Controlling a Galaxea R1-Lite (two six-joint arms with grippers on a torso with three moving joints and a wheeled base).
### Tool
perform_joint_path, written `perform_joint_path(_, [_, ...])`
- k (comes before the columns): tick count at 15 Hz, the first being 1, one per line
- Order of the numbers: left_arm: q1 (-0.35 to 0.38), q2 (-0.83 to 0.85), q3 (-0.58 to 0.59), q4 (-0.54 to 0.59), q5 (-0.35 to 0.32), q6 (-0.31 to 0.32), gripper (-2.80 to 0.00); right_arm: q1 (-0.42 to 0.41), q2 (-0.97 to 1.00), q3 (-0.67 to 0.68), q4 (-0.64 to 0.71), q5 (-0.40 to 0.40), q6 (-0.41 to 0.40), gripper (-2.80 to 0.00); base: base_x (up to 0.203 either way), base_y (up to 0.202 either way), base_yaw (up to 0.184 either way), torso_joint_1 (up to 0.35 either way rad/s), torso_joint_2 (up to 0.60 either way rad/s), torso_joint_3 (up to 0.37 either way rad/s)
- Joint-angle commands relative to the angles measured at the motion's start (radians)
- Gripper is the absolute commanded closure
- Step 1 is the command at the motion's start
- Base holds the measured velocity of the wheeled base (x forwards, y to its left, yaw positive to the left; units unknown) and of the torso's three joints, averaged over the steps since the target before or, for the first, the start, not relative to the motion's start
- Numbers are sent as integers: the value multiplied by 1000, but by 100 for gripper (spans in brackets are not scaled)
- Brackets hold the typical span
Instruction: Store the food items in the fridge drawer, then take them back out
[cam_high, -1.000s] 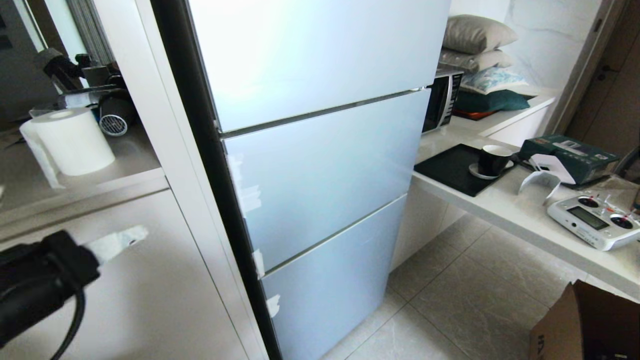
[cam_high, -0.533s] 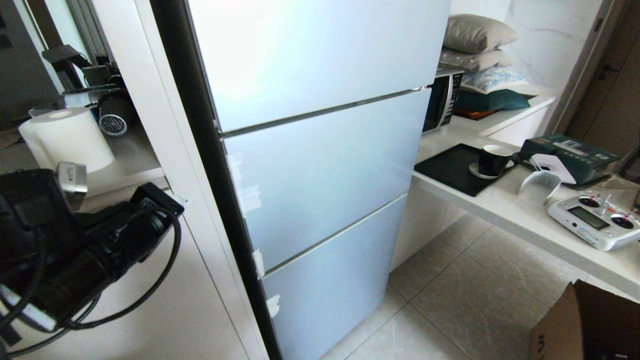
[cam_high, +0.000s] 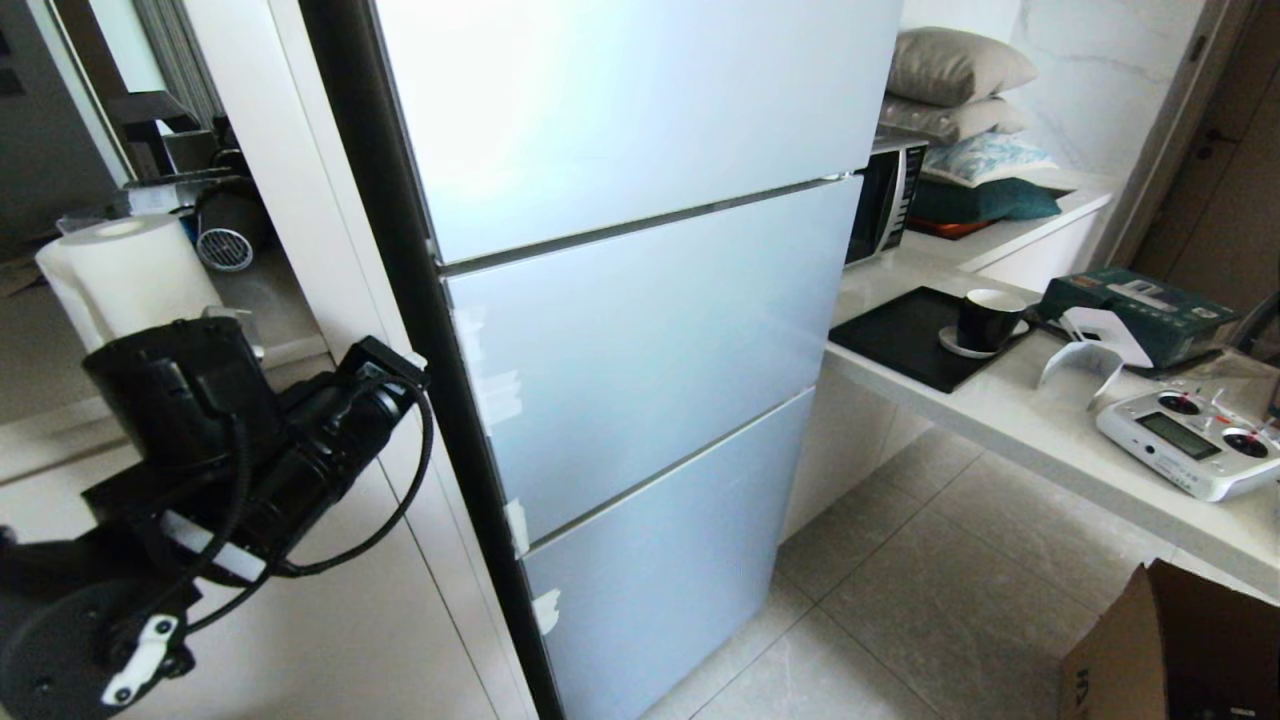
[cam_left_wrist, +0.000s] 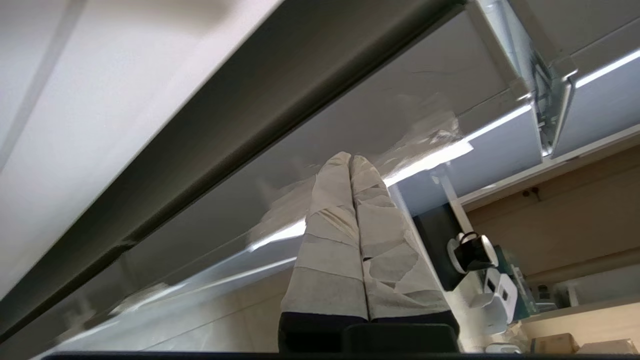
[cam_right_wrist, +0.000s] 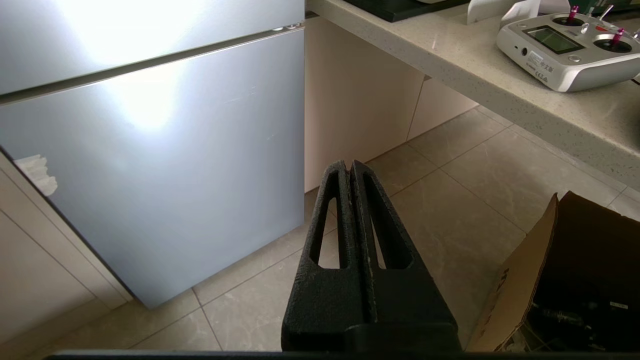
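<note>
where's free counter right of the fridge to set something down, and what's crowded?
Bare patch: the counter's front strip, between the black tray and the white controller. Crowded: further back, where the cup, white bracket and green box cluster, and the far ledge with the microwave and pillows.

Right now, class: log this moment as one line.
fridge: all doors closed | left hand: shut, at fridge's left edge | right hand: shut, empty, parked

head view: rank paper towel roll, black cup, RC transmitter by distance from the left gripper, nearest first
Left gripper sits at the fridge's left edge.
1. Paper towel roll, on the shelf just left of the arm.
2. Black cup, on the counter right of the fridge.
3. RC transmitter, far right on the counter.
</note>
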Motion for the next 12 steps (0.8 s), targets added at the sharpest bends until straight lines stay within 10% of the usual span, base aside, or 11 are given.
perform_joint_path(1, [-2, 43, -54, -9, 4, -4, 0, 1, 0, 1, 0, 1, -1, 0, 0, 0, 0, 0, 0, 0])
perform_joint_path(12, [-7, 155, -199, -13, 90, 21, 0, 1, 0, 1, 0, 1, -1, 0, 0, 0, 0, 0, 0, 0])
